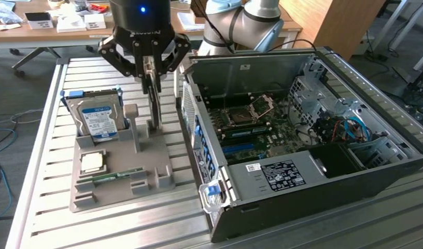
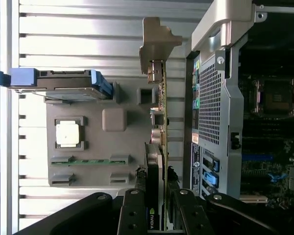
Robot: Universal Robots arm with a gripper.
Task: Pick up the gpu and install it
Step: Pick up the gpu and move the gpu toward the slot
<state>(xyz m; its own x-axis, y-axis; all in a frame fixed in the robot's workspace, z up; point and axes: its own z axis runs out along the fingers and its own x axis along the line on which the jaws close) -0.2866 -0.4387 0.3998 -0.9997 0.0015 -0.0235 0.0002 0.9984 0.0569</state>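
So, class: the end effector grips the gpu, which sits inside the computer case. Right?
No. The end effector grips the gpu, but it stands at the grey holder beside the computer case, as the exterior view shows.

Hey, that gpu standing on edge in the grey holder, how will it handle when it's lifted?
Probably stiff: the gpu is a flat circuit board. Likely end-heavy, since the long silver bracket sits at one end, so it may tilt in the gripper. Standing thin on edge in the holder, it could tip if nudged.
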